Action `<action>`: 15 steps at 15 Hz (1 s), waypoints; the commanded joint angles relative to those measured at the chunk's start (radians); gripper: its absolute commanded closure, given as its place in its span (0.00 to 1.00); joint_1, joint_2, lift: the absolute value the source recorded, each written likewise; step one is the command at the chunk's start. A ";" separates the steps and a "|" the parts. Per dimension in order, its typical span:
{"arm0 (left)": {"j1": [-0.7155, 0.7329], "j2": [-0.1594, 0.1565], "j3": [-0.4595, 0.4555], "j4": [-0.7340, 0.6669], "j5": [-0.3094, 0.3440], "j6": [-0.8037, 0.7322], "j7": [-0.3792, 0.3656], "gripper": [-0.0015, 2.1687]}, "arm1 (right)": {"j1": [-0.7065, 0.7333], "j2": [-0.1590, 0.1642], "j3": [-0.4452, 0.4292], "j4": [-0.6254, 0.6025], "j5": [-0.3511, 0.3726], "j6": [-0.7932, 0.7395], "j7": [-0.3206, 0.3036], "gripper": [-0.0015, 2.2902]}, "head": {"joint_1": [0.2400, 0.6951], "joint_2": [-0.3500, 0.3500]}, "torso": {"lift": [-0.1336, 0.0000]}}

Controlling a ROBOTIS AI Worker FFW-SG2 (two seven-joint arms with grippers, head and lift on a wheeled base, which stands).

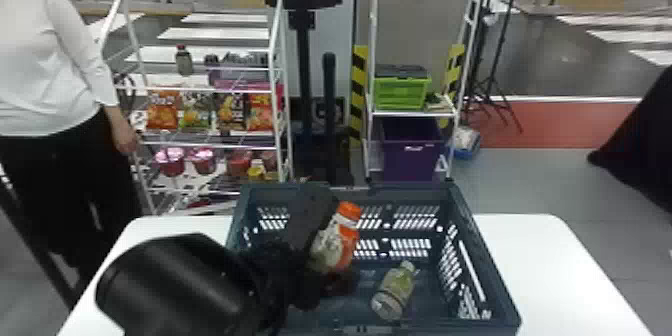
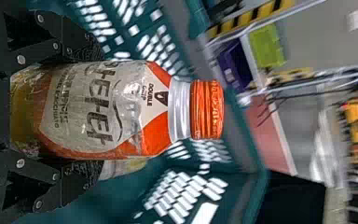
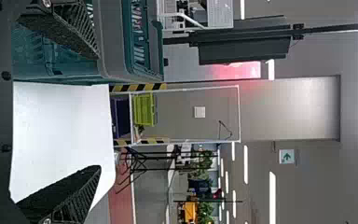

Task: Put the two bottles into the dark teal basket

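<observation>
Grips an orange-capped bottle (image 1: 346, 227) in the left gripper (image 1: 332, 245) at the dark teal basket (image 1: 400, 191).
Pinches that bottle between the left jaws, with cap up and body tilted, before the far wall in the head view. Shows a pale-capped bottle (image 1: 395, 291) lying on the basket floor, to the right of the held one. Holds the right gripper (image 3: 98, 112) near the basket and white table (image 1: 555, 265), with jaws spread wide.
</observation>
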 commanded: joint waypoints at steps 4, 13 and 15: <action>-0.189 -0.005 -0.053 0.193 -0.004 0.198 -0.160 0.99 | 0.005 0.007 -0.003 0.021 -0.011 -0.043 0.000 0.02 | 0.57 0.50 | 1.00; -0.389 -0.214 -0.144 0.579 -0.104 0.232 -0.292 0.99 | 0.029 0.020 -0.008 0.029 -0.011 -0.108 0.000 0.02 | 0.57 0.50 | 1.00; -0.411 -0.214 -0.138 0.670 -0.153 0.226 -0.304 0.99 | 0.037 0.021 -0.011 0.030 -0.011 -0.126 0.000 0.02 | 0.57 0.50 | 1.00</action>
